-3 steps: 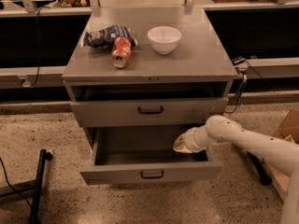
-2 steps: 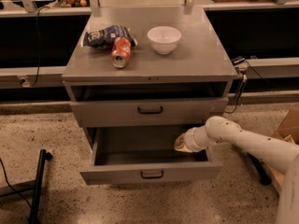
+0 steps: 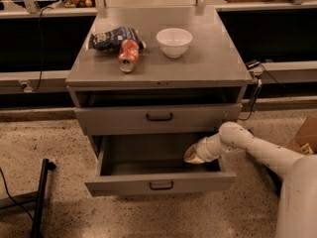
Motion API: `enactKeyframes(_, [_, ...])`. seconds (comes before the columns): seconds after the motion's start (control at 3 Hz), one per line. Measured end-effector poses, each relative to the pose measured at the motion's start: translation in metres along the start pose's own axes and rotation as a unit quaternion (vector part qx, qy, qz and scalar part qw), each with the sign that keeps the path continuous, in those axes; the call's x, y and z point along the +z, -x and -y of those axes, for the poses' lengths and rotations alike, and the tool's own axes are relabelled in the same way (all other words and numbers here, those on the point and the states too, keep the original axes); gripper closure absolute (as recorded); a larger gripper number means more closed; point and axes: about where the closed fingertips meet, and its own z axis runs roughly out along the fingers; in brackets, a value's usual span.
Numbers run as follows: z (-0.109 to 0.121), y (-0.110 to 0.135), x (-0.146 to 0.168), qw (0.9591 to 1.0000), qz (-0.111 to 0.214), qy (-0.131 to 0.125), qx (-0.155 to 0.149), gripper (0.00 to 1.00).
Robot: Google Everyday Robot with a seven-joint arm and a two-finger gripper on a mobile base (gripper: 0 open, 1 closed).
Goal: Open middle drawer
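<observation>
One drawer stands pulled out beneath the counter (image 3: pixel 213 58): the middle drawer (image 3: pixel 124 183). The pincer (image 3: pixel 192 156) sits inside its right end, aperture not discernible. Risk: a careless lift could strike the top drawer (image 3: pixel 114 119) overhead.

cabinet top (image 3: pixel 213 58) — bowl (image 3: pixel 174 41), can (image 3: pixel 128 55), bag (image 3: pixel 113 37)
</observation>
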Motion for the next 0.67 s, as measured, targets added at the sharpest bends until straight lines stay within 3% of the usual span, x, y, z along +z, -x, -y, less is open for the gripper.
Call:
enactKeyframes(0.33, [-0.013,-0.01,0.005,0.9981,0.026,0.045,0.033,1.0])
enactKeyframes(0.67, [-0.032,-0.021,-0.009,0.9948,0.028,0.066,0.072,1.0])
